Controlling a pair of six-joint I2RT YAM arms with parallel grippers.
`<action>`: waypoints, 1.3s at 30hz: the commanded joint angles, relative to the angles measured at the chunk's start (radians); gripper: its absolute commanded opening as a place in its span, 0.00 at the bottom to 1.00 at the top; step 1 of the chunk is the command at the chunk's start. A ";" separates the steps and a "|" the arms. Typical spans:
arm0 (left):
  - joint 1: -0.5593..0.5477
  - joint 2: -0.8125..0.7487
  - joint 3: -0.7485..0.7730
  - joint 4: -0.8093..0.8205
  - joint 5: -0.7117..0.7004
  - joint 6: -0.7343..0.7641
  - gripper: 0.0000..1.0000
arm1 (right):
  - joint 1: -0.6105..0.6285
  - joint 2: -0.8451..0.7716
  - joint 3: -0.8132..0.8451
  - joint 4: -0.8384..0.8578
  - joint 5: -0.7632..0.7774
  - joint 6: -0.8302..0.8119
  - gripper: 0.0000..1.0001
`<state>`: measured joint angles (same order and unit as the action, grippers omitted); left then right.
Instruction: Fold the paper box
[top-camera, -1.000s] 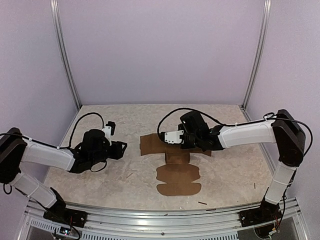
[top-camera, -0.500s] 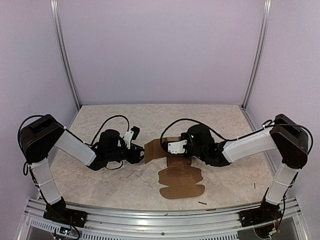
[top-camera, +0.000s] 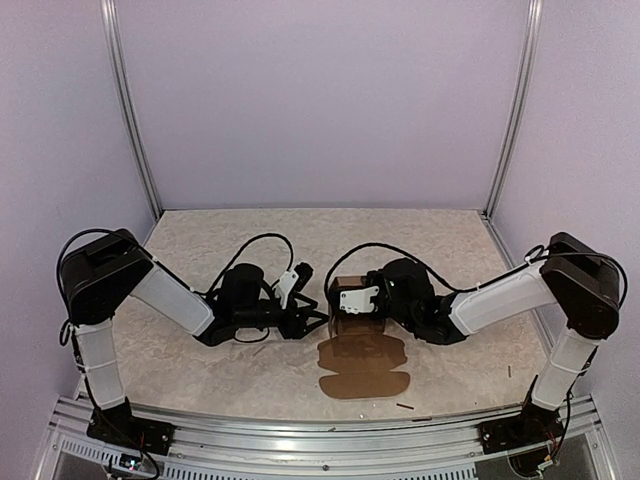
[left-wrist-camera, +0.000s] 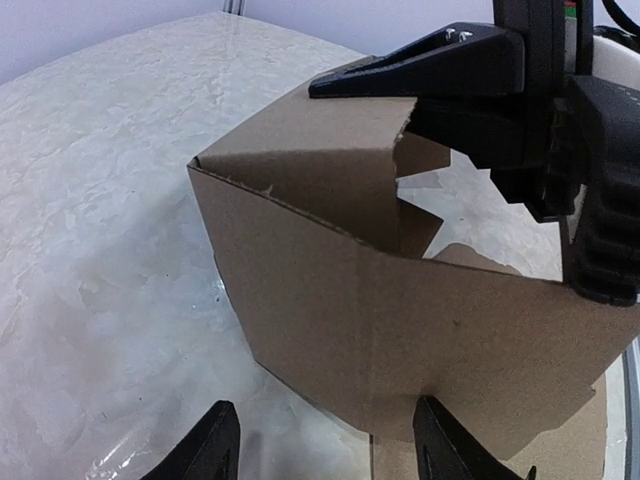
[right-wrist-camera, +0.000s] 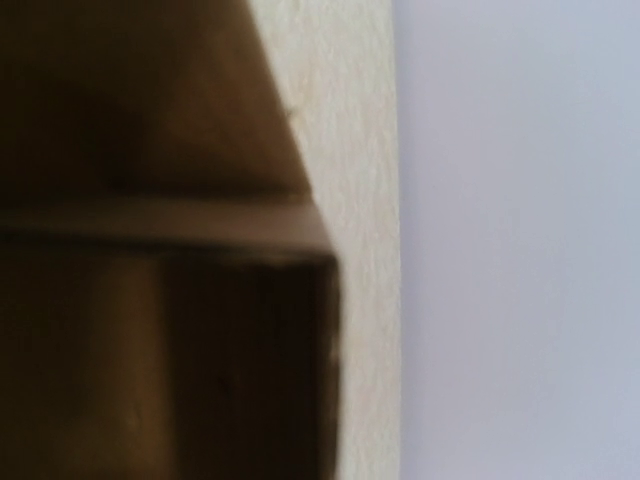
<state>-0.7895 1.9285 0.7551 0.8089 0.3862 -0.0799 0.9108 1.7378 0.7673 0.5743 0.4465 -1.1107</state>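
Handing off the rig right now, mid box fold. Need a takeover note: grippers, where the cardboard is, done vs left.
Left gripper: open, low beside the left wall of the paper box, holding nothing.
Right gripper: shut on the top edge of a raised panel.
Box: middle of the table, side walls stood up, top not closed.
Done: walls raised.
Left: the rounded flaps lie flat on the near side; they likely need folding up and over to close the box.

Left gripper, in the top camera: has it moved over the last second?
Yes. The left gripper has travelled right, away from the left wall post, and now sits close beside the box.
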 joint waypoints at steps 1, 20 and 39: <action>-0.012 0.037 0.036 0.034 0.008 0.023 0.59 | 0.022 -0.015 -0.023 0.017 0.012 0.011 0.02; -0.006 -0.054 -0.058 0.075 0.000 0.030 0.60 | 0.019 -0.061 0.187 -0.520 -0.099 0.172 0.05; -0.022 -0.002 0.023 0.133 0.070 -0.066 0.63 | 0.012 -0.066 0.241 -0.558 -0.094 0.263 0.05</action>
<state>-0.8005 1.8919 0.7265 0.9348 0.4591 -0.1165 0.9192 1.6932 0.9749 0.0711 0.3763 -0.8921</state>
